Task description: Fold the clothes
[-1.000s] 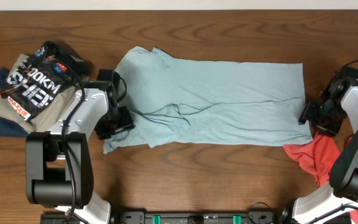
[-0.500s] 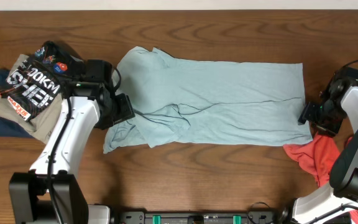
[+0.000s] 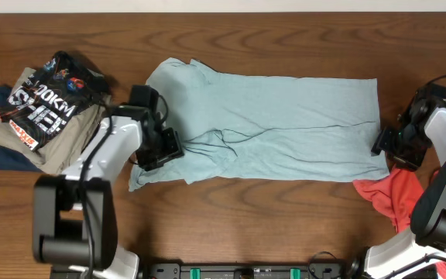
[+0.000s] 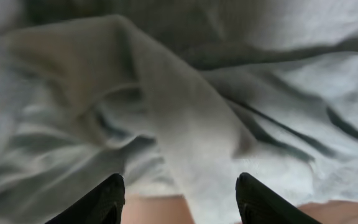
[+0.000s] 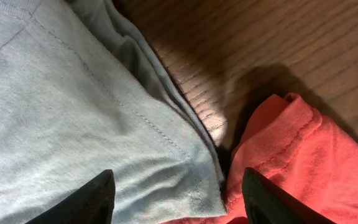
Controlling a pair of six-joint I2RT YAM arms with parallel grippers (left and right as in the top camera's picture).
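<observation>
Mostly flat, the pale blue-grey T-shirt (image 3: 285,124) bunches at one end.

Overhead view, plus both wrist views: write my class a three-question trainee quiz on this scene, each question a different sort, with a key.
1. True or false: the coral-red garment lies by the right gripper.
2. On the table, where is the stack of clothes? A at the left end; B at the right end; C in the middle.
3. Fill in: the left gripper hangs over the T-shirt's ___ end.
Key: 1 true; 2 A; 3 left.
</observation>
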